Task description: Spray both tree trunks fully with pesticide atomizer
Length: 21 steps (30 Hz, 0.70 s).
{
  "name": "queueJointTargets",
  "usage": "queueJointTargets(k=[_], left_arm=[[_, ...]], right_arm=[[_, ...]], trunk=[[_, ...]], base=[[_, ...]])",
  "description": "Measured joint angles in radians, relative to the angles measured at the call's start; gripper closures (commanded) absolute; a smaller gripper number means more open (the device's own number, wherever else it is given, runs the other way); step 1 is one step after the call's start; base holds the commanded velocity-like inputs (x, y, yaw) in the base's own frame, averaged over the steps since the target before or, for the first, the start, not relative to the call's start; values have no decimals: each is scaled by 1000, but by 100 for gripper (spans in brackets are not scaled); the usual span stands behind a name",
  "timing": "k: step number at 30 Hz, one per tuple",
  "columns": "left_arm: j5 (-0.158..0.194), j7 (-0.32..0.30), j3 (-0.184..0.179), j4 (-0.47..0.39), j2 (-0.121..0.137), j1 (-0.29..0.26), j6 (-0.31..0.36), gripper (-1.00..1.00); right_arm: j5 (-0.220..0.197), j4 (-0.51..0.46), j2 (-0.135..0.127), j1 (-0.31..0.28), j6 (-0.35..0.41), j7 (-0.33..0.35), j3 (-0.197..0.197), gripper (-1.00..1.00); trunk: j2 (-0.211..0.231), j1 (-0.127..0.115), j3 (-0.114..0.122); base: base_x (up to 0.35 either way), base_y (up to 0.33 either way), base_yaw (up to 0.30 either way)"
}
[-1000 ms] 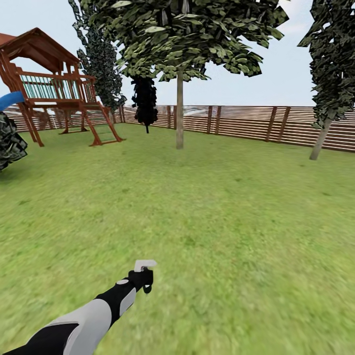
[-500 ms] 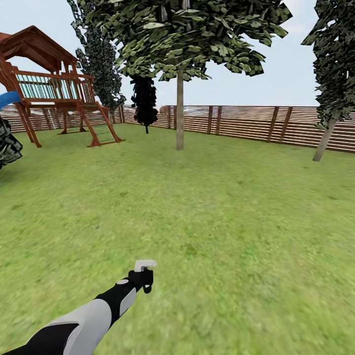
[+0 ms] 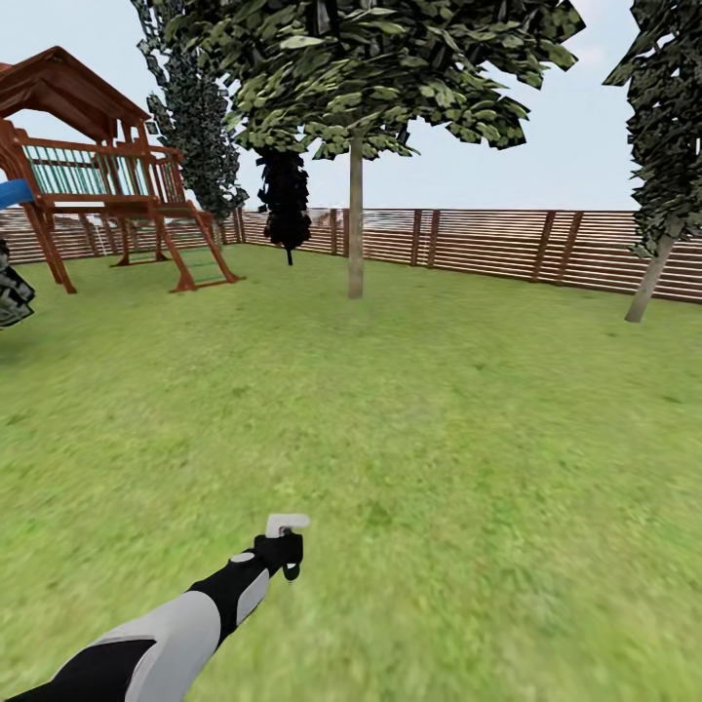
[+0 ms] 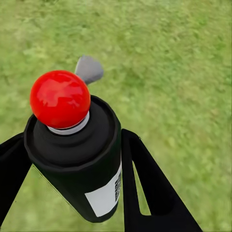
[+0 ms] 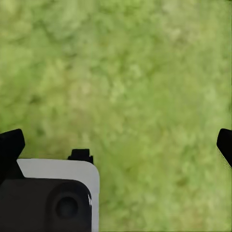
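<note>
The left gripper's [image 4: 72, 183] 2 fingers clamp the pesticide atomizer [image 4: 77, 154] between them, carrying it toward the tree trunk [image 3: 356, 219] far ahead. The right gripper's [image 5: 118, 140] fingers stand wide apart above grass, holding nothing.

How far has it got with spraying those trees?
Pickup looks done: the left gripper holds the pesticide atomizer. The robot faces the nearer tree trunk from well back on the lawn. No mist shows on it or the other trunk, so both look unsprayed.
</note>
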Motion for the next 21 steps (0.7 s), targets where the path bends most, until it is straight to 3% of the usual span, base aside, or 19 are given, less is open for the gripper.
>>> queueJointTargets(k=[21], left_arm=[[0, 0, 0, 0, 0, 0, 0, 100]], right_arm=[[0, 1, 3, 0, 0, 0, -1, -100]], trunk=[[0, 0, 0]], base=[[350, 0, 0]])
